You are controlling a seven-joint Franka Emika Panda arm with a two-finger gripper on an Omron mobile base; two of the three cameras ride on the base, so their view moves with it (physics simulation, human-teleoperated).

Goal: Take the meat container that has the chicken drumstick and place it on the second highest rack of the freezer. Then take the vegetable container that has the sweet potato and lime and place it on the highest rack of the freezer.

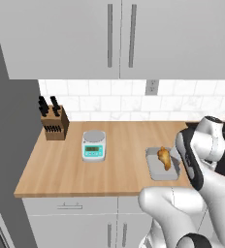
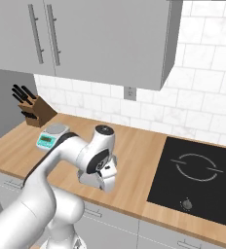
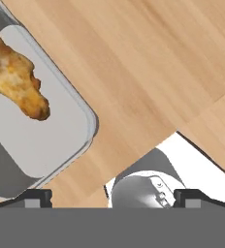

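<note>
Nothing moved yet: first container not yet grasped.
The gripper [image 3: 112, 196], jaws spread wide and empty, hovers low at the near counter edge just beside the meat container [image 1: 162, 164] holding the chicken drumstick [image 1: 164, 158]; farther left stand a scale [image 1: 94, 145] and knife block [image 1: 53, 121].

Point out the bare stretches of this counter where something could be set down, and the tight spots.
Free: the wood between the scale and the meat container, the front strip below the scale, and the stretch between the knife block and the cooktop along the backsplash. Crowded: the right end, where the open hand and arm hang beside the container holding the drumstick.
</note>
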